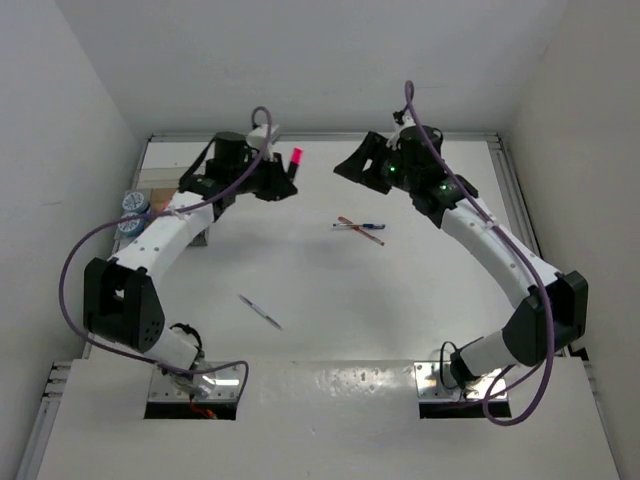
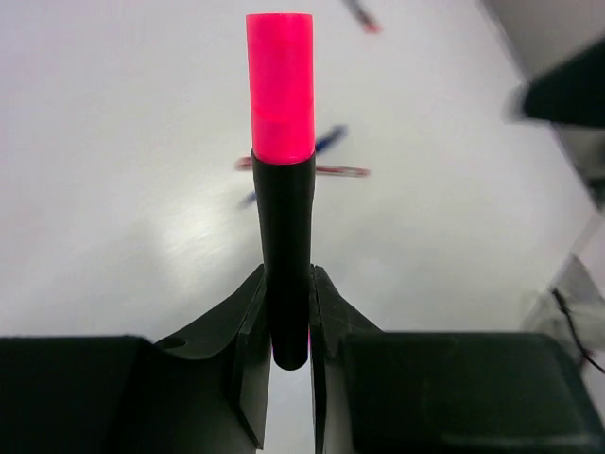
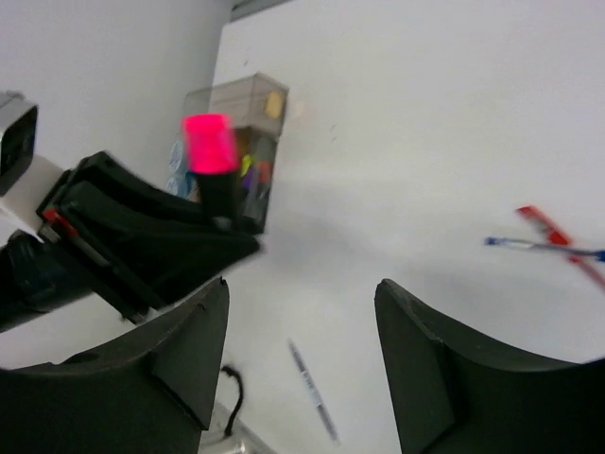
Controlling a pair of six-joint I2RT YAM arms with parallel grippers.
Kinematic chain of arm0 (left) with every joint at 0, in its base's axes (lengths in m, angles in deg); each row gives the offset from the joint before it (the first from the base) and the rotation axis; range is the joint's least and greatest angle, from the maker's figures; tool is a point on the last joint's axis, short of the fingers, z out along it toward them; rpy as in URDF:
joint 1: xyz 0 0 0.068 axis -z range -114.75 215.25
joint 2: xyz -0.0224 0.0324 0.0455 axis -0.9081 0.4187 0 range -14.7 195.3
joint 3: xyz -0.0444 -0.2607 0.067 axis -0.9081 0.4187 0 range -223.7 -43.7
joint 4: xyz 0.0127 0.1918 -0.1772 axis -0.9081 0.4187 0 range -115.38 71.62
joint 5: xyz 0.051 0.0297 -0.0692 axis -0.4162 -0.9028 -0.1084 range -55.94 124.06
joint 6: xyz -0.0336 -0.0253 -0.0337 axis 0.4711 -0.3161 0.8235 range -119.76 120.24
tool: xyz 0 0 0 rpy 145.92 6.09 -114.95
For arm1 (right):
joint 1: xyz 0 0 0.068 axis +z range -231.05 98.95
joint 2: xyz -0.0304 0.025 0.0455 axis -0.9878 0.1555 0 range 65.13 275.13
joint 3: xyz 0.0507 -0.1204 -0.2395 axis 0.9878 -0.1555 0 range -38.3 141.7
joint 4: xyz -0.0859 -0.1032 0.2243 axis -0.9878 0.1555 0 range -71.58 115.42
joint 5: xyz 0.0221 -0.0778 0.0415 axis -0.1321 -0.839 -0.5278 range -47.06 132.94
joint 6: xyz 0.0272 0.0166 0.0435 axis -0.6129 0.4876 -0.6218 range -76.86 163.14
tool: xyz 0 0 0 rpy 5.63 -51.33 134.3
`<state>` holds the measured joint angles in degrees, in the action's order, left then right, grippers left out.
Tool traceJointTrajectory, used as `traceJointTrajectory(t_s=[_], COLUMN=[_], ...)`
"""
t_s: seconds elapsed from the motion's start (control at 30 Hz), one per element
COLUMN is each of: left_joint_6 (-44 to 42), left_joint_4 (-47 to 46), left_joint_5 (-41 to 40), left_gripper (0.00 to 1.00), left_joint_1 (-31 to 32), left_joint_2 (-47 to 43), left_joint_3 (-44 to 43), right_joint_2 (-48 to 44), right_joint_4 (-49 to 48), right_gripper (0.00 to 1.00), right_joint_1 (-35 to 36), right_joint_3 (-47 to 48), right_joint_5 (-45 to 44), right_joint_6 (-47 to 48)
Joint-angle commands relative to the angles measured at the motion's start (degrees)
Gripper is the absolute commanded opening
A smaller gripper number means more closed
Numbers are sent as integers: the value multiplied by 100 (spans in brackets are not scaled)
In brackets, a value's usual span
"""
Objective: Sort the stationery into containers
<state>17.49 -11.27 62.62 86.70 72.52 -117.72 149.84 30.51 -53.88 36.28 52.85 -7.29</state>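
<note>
Highlighter [image 2: 282, 189] sits clamped by its base in my left gripper [image 2: 288, 279], pink cap up. I should centre it over the organiser box [image 3: 248, 99], upper left of the right wrist view, before releasing. My right gripper [image 3: 302, 288] gapes wide and empty.

A pink-capped black highlighter [image 2: 282, 142] is held off the table, while a red pen [image 3: 541, 220] and blue pen [image 3: 515, 245] lie crossed mid-table, a silver pen [image 1: 259, 311] apart, the box [image 3: 238, 99] far left.

We hold our 2 arms arched forward and bent inward so the wrists face each other, our left gripper [image 2: 288, 276] raised and pinched tight on the pink-capped highlighter [image 2: 284, 189], our right gripper [image 3: 302, 288] opposite it with jaws spread wide, holding nothing.
</note>
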Motion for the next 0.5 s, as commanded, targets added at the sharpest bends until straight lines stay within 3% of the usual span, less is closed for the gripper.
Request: traceJointTrajectory(t_s=[0.0,0.2,0.47], left_joint_6=[-362,-1539,-2077], left_joint_4=[555,2128,2201], left_joint_5=[-744,-1773,-2548], left_gripper=[0,0,0], left_joint_1=[-843,-2039,-2839], left_joint_2=[-381,233,664], left_joint_3=[37,-534,-227], right_joint_2=[-358,-315,133], right_joint_4=[-103,195,425], right_gripper=[62,61,59], right_joint_1=[-520,-1039,-1584], right_joint_3=[-58,-444,-568], right_joint_5=[81,265,310], right_joint_6=[226,1061,1712])
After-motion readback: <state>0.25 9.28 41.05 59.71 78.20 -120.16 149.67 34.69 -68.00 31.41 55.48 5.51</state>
